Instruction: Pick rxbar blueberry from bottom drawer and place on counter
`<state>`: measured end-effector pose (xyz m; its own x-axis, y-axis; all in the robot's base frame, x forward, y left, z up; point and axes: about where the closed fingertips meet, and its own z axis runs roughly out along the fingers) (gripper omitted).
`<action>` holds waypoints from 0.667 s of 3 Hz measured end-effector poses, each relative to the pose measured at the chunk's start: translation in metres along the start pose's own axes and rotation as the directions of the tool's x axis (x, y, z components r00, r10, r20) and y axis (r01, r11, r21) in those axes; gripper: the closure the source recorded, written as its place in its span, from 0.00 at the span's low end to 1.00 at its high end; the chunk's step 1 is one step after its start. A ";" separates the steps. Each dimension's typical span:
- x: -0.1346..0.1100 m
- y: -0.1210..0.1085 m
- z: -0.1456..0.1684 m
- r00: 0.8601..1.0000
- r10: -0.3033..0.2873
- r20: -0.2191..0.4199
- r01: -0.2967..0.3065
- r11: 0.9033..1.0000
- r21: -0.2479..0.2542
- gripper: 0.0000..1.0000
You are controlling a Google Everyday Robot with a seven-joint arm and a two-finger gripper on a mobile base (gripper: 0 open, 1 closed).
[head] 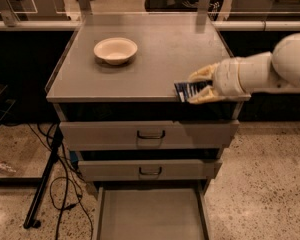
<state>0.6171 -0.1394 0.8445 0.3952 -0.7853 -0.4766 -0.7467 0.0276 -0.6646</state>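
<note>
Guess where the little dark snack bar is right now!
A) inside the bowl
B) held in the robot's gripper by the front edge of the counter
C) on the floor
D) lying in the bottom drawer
B: the gripper is shut on the rxbar blueberry at the front right edge of the counter, well above the open bottom drawer and apart from the bowl.
</note>
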 end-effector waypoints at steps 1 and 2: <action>-0.031 -0.064 0.021 0.996 -0.090 0.028 0.091 0.993 -0.070 1.00; -0.047 -0.080 0.020 0.993 -0.109 0.048 0.111 0.993 -0.046 1.00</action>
<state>0.6693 -0.0919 0.9088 0.4994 -0.7529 -0.4287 -0.7219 -0.0881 -0.6864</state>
